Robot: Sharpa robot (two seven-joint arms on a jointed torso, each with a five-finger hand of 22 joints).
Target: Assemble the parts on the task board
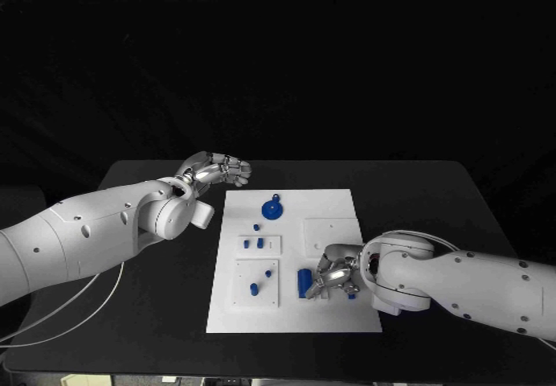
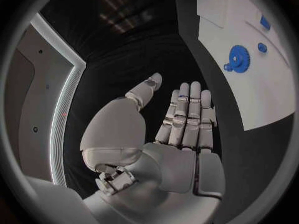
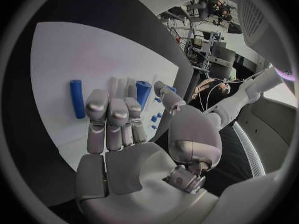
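The white task board (image 1: 330,219) lies in the middle of the table. A blue gear (image 1: 271,211) lies flat on its far part, also seen as the gear (image 2: 238,58). Small blue pieces (image 1: 262,242) stand in the left-hand plates. My right hand (image 1: 336,273) hovers low over the board's near right part, between a long blue cylinder (image 1: 304,281) and a small blue piece (image 1: 351,294). A second blue cylinder (image 3: 143,92) sits between its fingertips (image 3: 132,104) and thumb; whether they touch it is unclear. My left hand (image 1: 218,170) hangs empty beyond the board's far left corner, fingers straight.
Black table (image 1: 429,193) surrounds the board on all sides. A white cable (image 1: 70,310) trails from my left arm over the table's near left part. Raised white plates (image 1: 257,281) sit on the board's left half.
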